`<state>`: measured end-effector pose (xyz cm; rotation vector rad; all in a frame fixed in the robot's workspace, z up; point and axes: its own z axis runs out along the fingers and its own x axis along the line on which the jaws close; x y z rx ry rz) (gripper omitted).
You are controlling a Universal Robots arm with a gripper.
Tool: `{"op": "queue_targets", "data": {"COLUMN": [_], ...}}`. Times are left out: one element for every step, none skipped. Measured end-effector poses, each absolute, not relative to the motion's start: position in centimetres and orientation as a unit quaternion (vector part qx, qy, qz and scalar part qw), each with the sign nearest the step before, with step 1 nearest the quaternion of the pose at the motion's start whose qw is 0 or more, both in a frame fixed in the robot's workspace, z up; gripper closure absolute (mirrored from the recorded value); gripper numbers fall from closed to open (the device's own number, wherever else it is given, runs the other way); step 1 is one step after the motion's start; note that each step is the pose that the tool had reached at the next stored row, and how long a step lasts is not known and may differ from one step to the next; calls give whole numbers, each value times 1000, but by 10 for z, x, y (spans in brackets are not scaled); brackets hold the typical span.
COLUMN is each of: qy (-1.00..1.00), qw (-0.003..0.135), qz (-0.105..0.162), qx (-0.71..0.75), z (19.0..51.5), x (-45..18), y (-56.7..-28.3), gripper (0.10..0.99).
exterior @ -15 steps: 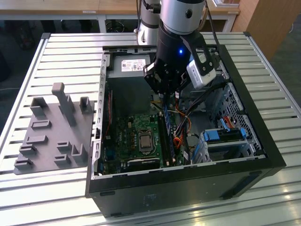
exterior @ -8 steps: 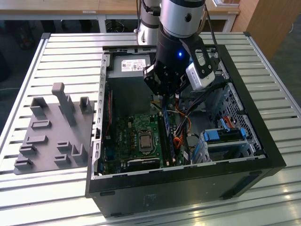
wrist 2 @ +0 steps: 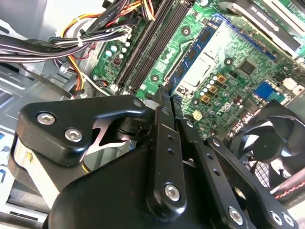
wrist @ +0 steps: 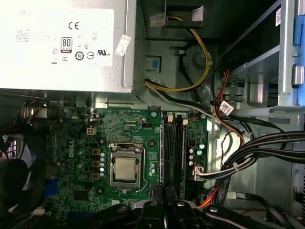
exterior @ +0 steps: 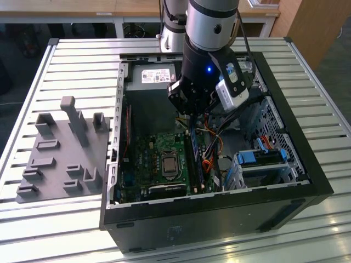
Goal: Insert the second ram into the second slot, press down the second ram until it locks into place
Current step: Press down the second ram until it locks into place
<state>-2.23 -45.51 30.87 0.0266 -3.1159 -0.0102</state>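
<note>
Bright, even room light falls from above on the slatted table [exterior: 71,60] around the gripper [exterior: 190,114], and the slats nearest the camera glare white. Under the gripper, inside the computer case [exterior: 219,213], the circuit board [exterior: 159,159] lies in shade. A small blue lamp [exterior: 208,69] glows on the arm [exterior: 211,22]. In the first wrist view the power supply [wrist: 62,43] beyond the gripper is nearly washed out, while the fan [wrist: 14,176] off to one side sits dark. In the second wrist view the gripper's black links [wrist 2: 71,124] carry a soft sheen.

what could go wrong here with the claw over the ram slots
The claw sits at one end of the blue ram stick: pushing there may seat it tilted, far end unlatched. The cable bundle lies right beside the slots; the arm could snag it.
</note>
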Motion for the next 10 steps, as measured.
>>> {"op": "queue_targets", "data": {"qy": [-1000,-1000,-1000,-1000,-1000,-1000,-1000,-1000,-1000,-1000], "qw": [11,10,9,8,7,7,7,7,6,6], "qz": [-3,-3,-4,-3,-3,-3,-3,-3,-3,-3], "qx": [9,10,11,12,13,14,14,14,14,14], "z": [308,307,306,306,305,304,303,303,302,302], "x": [-22,-22,-22,-22,-22,-22,-22,-22,-22,-22], "y": [-455,-455,-455,-455,-455,-455,-455,-455,-455,-455], "gripper": [949,949,949,949,949,949,949,949,949,949]}}
